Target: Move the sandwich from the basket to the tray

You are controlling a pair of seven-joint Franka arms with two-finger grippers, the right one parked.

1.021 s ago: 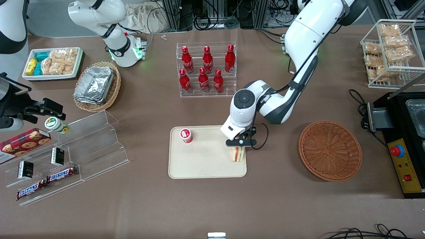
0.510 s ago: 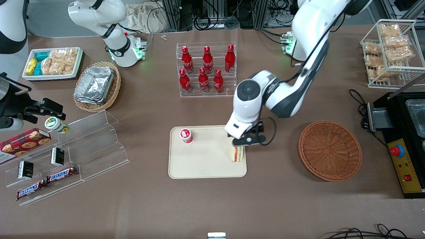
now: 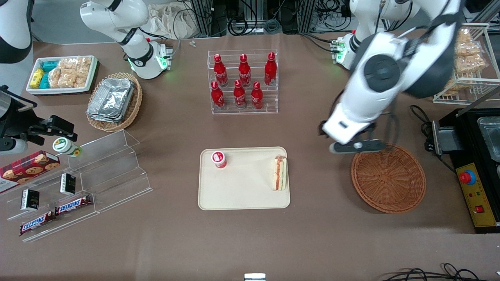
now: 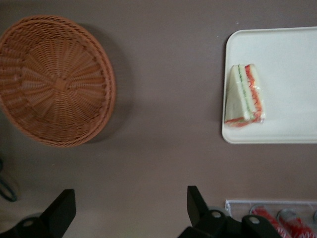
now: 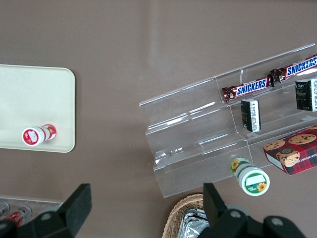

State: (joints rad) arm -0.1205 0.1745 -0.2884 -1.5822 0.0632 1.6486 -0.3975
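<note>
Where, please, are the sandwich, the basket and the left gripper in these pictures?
sandwich (image 3: 280, 173): front view, its filling edge, on the tray.
basket (image 3: 388, 176): front view, its woven floor.
gripper (image 4: 130, 208): left wrist view, open, midway between its fingertips, raised near the basket.

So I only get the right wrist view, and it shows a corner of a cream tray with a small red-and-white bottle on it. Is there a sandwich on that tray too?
Observer: Yes. The sandwich lies on the tray, near the tray's edge toward the working arm's end of the table. It is well apart from the bottle.
Operator: And is there a basket somewhere?
Observer: The basket sits on the table beside the tray, toward the working arm's end, with nothing in it.
Operator: Where's the gripper, then?
Observer: The gripper hangs in the air above the part of the basket's rim farthest from the front camera. It is open and holds nothing.
</note>
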